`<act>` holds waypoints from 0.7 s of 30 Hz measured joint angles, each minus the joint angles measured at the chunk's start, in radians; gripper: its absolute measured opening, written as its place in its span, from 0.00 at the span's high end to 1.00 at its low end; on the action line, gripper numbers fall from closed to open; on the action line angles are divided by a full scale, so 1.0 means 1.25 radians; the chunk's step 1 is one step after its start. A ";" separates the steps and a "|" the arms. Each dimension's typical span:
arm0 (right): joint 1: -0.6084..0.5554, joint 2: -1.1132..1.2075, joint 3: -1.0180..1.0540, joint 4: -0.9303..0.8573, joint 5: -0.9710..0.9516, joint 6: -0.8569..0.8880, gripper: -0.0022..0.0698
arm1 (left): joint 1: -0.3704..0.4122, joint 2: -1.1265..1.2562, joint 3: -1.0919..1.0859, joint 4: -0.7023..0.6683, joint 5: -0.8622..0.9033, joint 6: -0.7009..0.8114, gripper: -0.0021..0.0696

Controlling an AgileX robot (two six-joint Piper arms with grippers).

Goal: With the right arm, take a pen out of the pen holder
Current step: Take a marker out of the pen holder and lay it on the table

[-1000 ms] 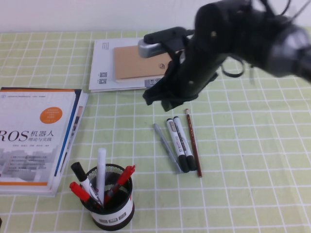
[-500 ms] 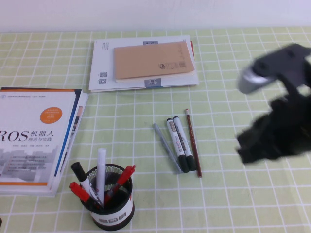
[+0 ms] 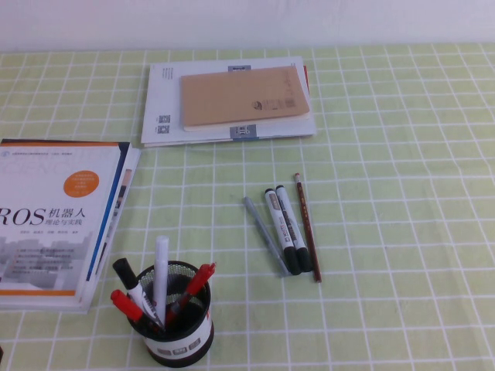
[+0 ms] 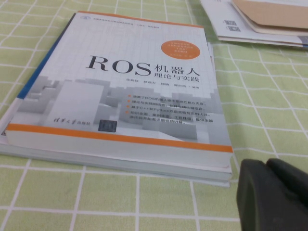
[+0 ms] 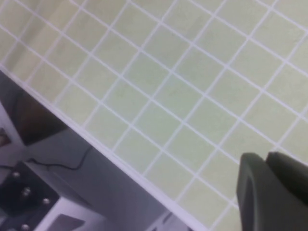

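Green checked tabletop (image 3: pixel 402 154) is carrying everything. Big ROS book (image 3: pixel 54 220) is lying flat at the robot's left edge. Far side, white booklets (image 3: pixel 166 108) are lying flat with a brown notebook (image 3: pixel 240 94) stacked on top. Black mesh pen holder (image 3: pixel 176 328) is standing upright at the near edge, near the ROS book's near corner. It is holding a white pen (image 3: pixel 161 267), a red marker (image 3: pixel 195 287), a black-capped marker (image 3: pixel 126 272) and a red-capped marker (image 3: pixel 122 301), all leaning.

Around mid-tabletop, four are lying side by side, apart from the holder: grey pen (image 3: pixel 265 234), two black markers (image 3: pixel 282 230), brown pencil (image 3: pixel 307 226).

Low by the ROS book's (image 4: pixel 144 82) corner, left gripper (image 4: pixel 267 166) is hanging, jaws pressed together, pinching nothing. Over an edge of the tabletop, right gripper (image 5: pixel 267 161) is hanging, jaws pressed together, empty.
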 joint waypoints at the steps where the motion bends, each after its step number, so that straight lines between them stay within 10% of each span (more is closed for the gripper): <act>1: 0.000 -0.003 0.000 -0.008 0.006 -0.004 0.99 | 0.000 0.000 0.000 0.000 0.000 0.000 0.98; 9: -0.018 0.000 0.031 -0.089 -0.131 -0.013 0.99 | 0.000 0.000 0.000 0.000 0.000 0.000 0.98; 21: -0.277 -0.241 0.553 -0.080 -0.845 -0.015 0.99 | 0.000 0.000 0.000 0.000 0.000 0.000 0.98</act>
